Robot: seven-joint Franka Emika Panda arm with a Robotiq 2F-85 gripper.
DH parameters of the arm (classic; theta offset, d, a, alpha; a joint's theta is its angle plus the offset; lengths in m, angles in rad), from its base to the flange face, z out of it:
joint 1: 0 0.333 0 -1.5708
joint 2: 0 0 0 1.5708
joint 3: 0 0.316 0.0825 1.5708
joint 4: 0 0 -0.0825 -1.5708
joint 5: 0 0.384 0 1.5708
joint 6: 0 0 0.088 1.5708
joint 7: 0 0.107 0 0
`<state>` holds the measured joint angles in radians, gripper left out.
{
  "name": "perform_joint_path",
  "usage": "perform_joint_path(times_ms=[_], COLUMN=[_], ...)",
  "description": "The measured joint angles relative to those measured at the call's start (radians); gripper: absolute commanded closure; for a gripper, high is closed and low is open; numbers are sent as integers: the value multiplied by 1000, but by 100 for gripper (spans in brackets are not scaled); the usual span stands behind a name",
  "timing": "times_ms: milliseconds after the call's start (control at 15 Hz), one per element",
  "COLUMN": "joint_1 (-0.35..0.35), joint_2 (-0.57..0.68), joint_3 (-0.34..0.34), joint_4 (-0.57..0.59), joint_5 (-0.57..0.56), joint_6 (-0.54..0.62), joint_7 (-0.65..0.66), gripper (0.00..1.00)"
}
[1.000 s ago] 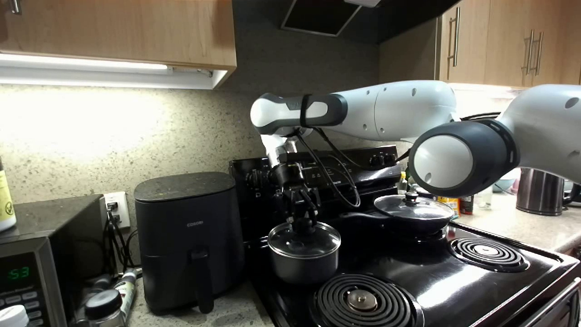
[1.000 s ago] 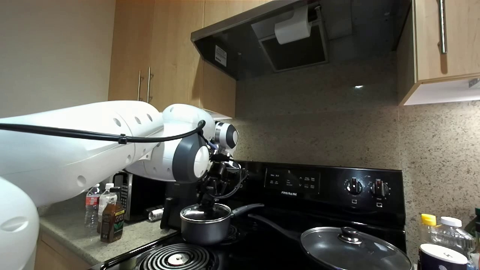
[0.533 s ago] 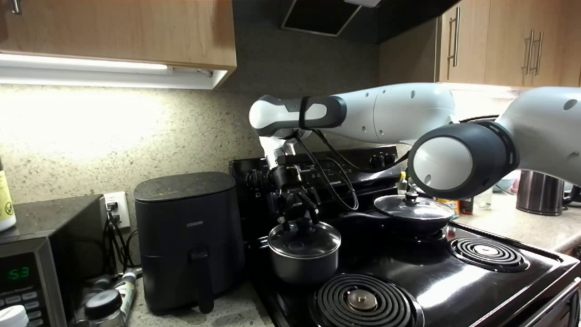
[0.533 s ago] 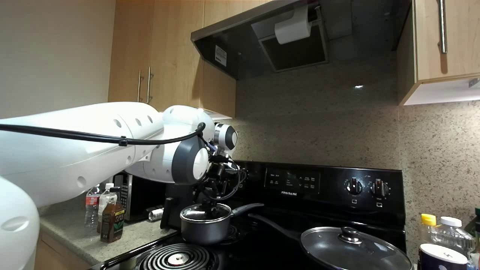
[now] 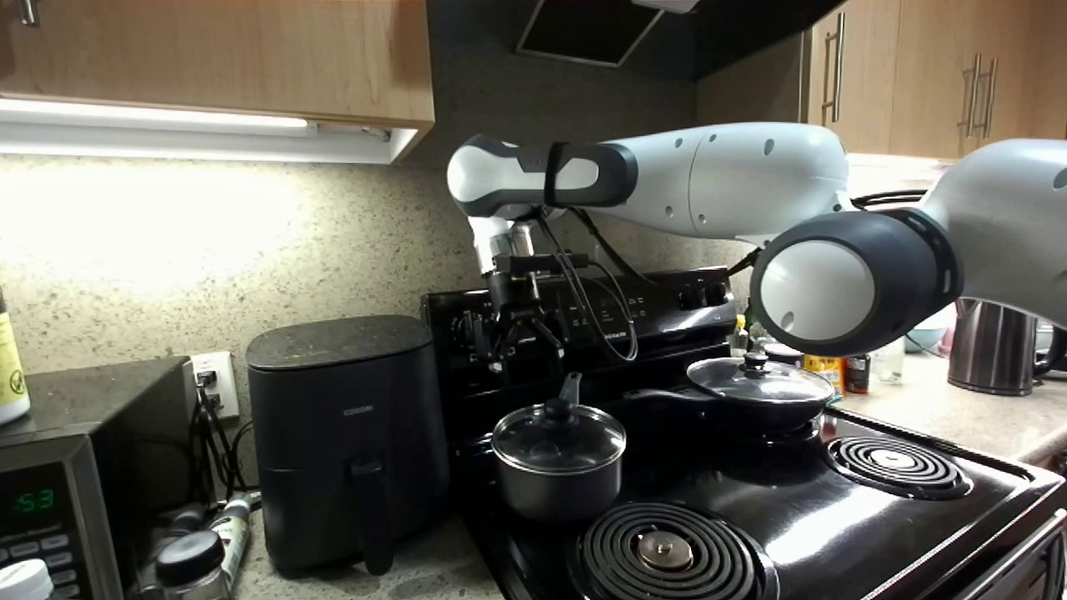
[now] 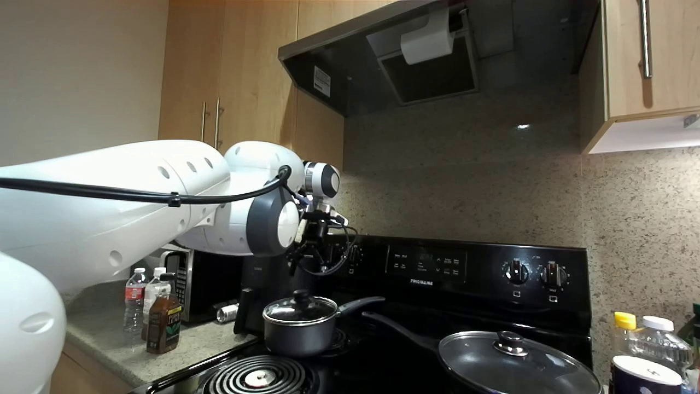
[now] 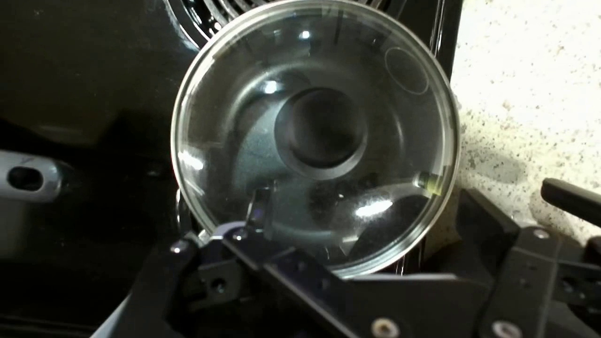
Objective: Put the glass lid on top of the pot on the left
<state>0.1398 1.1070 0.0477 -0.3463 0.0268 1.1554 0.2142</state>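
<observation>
The glass lid [image 5: 575,450] lies on the pot [image 5: 557,497], level and over its rim. In an exterior view the lid [image 6: 299,313] also sits on the pot [image 6: 298,339]. My gripper [image 5: 528,358] hangs above and behind the lid's black knob, fingers spread, holding nothing. It also shows in an exterior view [image 6: 307,264], apart from the lid. In the wrist view the lid [image 7: 324,61] with its knob fills the middle and hides most of the pot; my gripper's fingers [image 7: 373,211] are wide apart near its lower edge.
A dark pan [image 6: 508,366] with its own glass lid stands on the right of the stove. A coil burner [image 5: 667,550] lies in front of the pot. A black air fryer [image 5: 350,442] stands left of the stove. The pot's handle [image 6: 361,305] points backward.
One second ago my gripper was partly open at the lid's knob. Half a second ago its fingers had spread there. Now it has risen clear, and the lid stays on the pot.
</observation>
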Motion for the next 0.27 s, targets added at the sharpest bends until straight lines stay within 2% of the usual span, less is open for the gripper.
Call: perform_joint_path(times_ms=[267], joint_1=[8], joint_2=[-28], joint_3=[-27], joint_4=[0], joint_5=[-3], joint_6=[22], joint_7=[11], gripper=[0])
